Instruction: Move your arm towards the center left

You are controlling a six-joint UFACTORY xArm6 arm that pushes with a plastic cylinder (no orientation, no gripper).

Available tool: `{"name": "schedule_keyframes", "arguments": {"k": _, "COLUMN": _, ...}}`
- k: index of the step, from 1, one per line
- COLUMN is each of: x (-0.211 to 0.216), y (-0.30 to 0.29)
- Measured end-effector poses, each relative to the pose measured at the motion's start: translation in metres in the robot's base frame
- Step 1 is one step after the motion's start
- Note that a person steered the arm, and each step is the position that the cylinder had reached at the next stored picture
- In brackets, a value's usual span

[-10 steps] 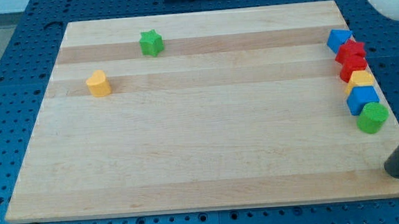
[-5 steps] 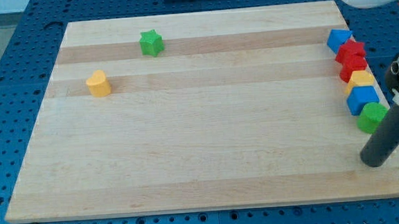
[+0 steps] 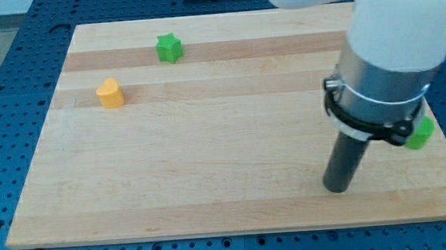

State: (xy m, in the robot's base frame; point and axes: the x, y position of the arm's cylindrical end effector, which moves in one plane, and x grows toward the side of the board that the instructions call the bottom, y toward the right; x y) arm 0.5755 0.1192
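My tip (image 3: 336, 188) rests on the wooden board (image 3: 208, 141) at the lower right of the view, under the white and grey arm (image 3: 393, 45). A green star block (image 3: 169, 47) sits near the view's top left. An orange heart-shaped block (image 3: 111, 94) lies at the left, a little below the star. Both are far to the left of my tip. A green block (image 3: 420, 133) shows at the right edge, just right of the rod, partly hidden by the arm. The other blocks along the right edge are hidden behind the arm.
The board lies on a blue perforated table (image 3: 5, 115). The arm's body covers the board's upper right part.
My tip has slid left along the board's lower part, away from its lower right corner. The arm now hides the row of blocks at the right edge.
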Motion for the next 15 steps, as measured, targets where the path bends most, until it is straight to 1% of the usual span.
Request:
{"name": "schedule_keyframes", "arguments": {"k": 2, "x": -0.003, "y": -0.027}}
{"name": "schedule_keyframes", "arguments": {"k": 5, "x": -0.028, "y": -0.044}}
{"name": "schedule_keyframes", "arguments": {"k": 9, "x": -0.055, "y": -0.086}}
{"name": "schedule_keyframes", "arguments": {"k": 13, "x": -0.065, "y": -0.128}}
{"name": "schedule_keyframes", "arguments": {"k": 15, "x": -0.096, "y": -0.13}}
